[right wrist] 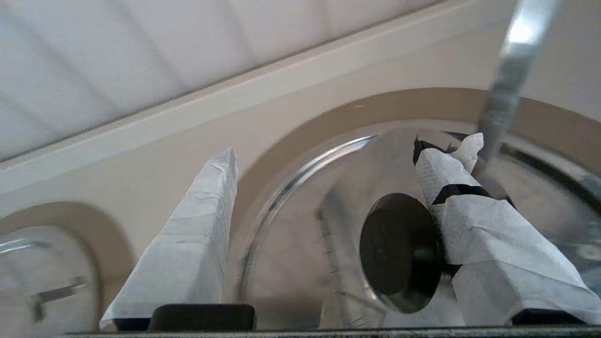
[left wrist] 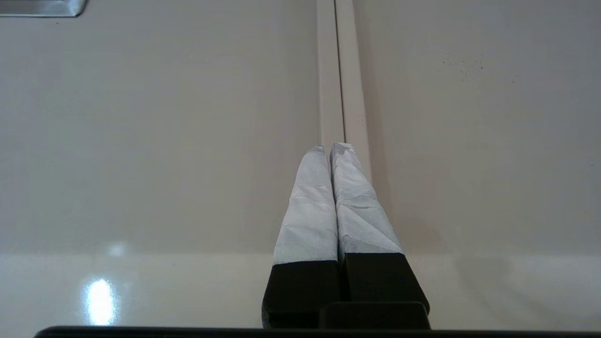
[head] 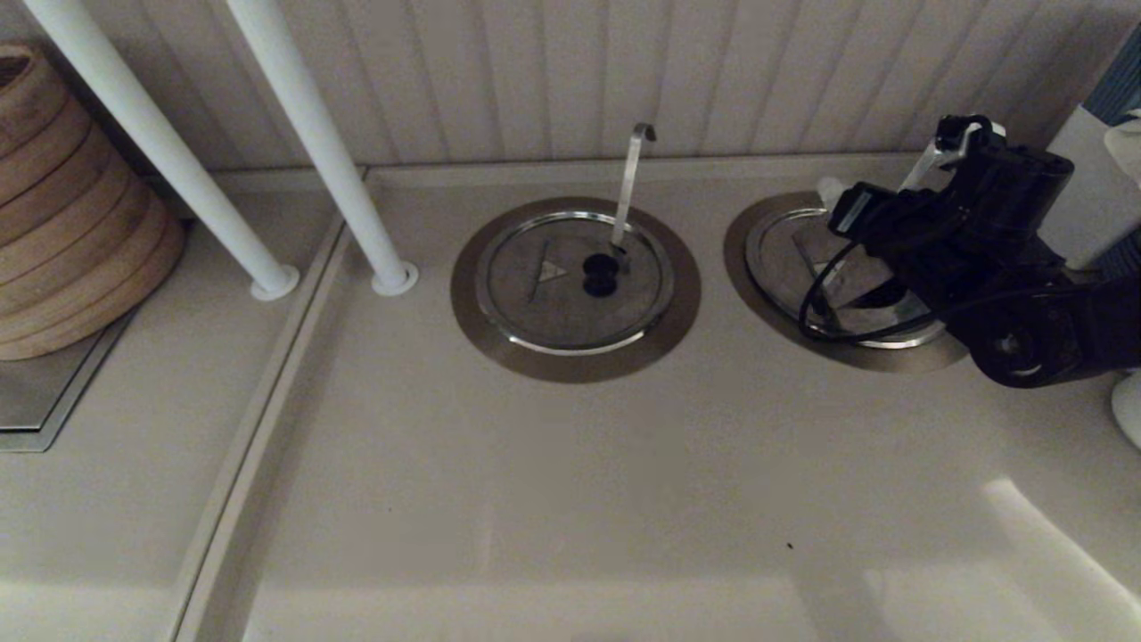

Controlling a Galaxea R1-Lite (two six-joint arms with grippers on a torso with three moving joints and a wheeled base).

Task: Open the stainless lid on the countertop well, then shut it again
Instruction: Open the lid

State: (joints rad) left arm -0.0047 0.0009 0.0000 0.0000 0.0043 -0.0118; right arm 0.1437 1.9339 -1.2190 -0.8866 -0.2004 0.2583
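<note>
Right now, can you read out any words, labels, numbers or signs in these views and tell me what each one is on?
No readable words or numbers.
Triangle mark, a sign with no text: on the middle lid with the hook-tipped handle.
The stainless lid, under the right gripper with its fingers apart: no mark or text can be made out.

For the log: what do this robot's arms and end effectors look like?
The right arm is black and blocky, with a round joint and a looping black cable. Both the right end effector and the left end effector have black bases and tapered fingers wrapped in wrinkled whitish tape. No markings are visible.
</note>
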